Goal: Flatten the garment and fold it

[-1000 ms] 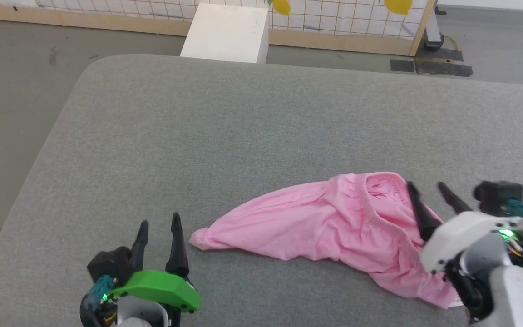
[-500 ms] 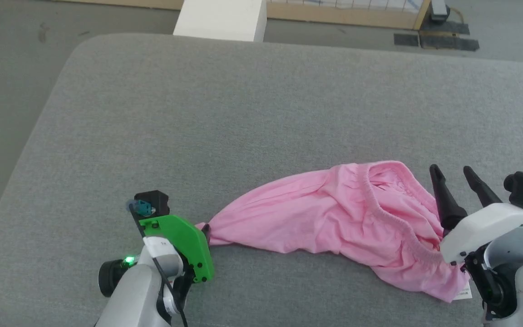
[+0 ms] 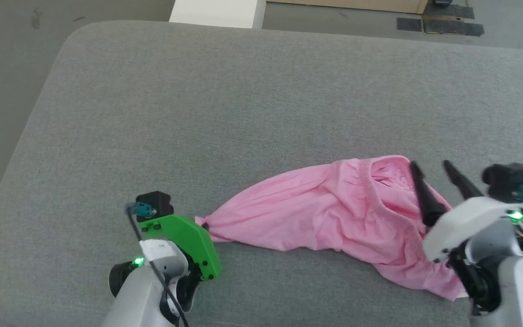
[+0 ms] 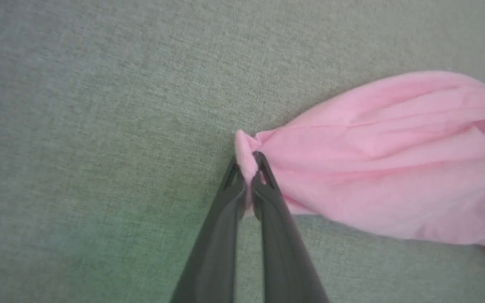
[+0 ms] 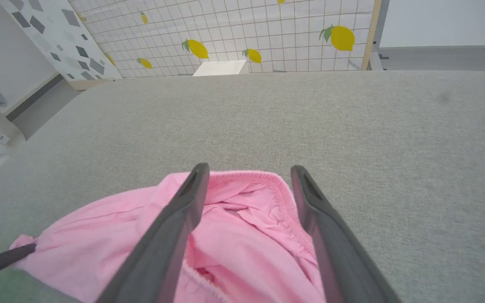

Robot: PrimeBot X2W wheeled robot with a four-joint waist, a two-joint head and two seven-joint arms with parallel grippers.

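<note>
Garment [image 3: 334,218] lies crumpled on the grey padded table [image 3: 198,113], near-right part in my head view, drawn out in a long teardrop. The narrow end points to my left. The wide end with the gathered waistband [image 3: 382,206] is on my right, its opening facing up and away from me.

My left gripper [image 4: 249,162] has its jaws pressed together on the narrow tip, pinching a small bunch of pink cloth between the fingertips, low at the table surface. A green cover [image 3: 184,238] on that wrist hides those fingers from the head camera.

My right gripper [image 3: 430,165] sits over the waistband end, jaws spread, nothing gripped. From its wrist camera both fingers frame the open waistband. I can't tell if either finger touches the cloth.

Past the far table edge a white box [image 3: 216,13] stands on the floor [image 3: 7,68]. Behind it the right wrist camera shows a gridded panel with lemons [image 5: 267,29].
</note>
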